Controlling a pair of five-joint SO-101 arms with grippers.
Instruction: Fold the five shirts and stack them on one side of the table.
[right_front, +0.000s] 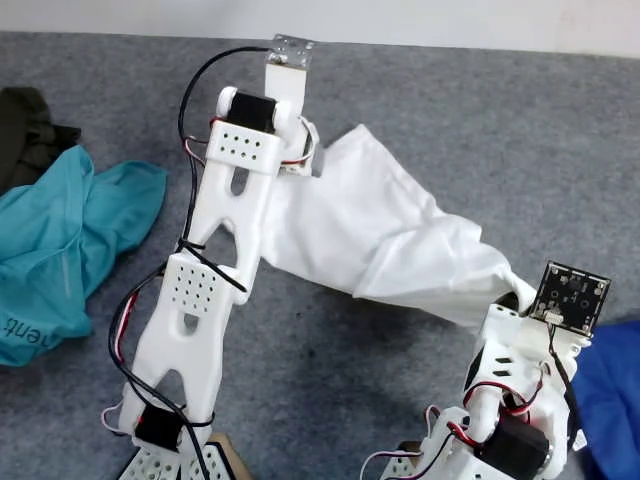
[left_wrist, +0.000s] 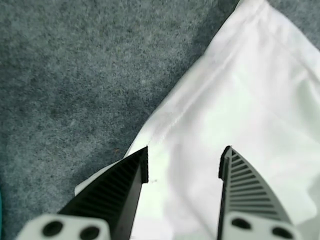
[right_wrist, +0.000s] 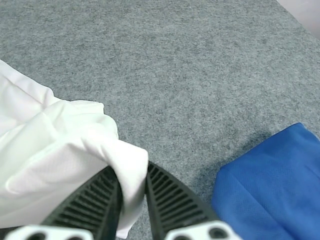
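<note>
Pinching a folded corner of the white shirt (right_front: 380, 230) between the closed tips of my right pincer (right_wrist: 132, 175), I am holding the near right end of the garment above the grey tabletop (right_front: 330, 380). My left pincer (left_wrist: 184, 162) is hovering with its jaws partly open over the shirt's opposite end, on the far side just left of centre. One tip is sitting by the hem and the other over plain cloth, and it is gripping nothing yet. The shirt is lying bunched in a long band, its long axis running diagonally from far left to near right, so each arm is sitting at its own end. I am judging that the coming move is turning on the left pincer dropping straight onto the edge beneath it. A teal shirt (right_front: 60, 240) is lying crumpled at the left, a dark shirt (right_front: 25, 130) is lying beyond it, and a blue shirt (right_front: 610, 390) is lying at the near right.
</note>
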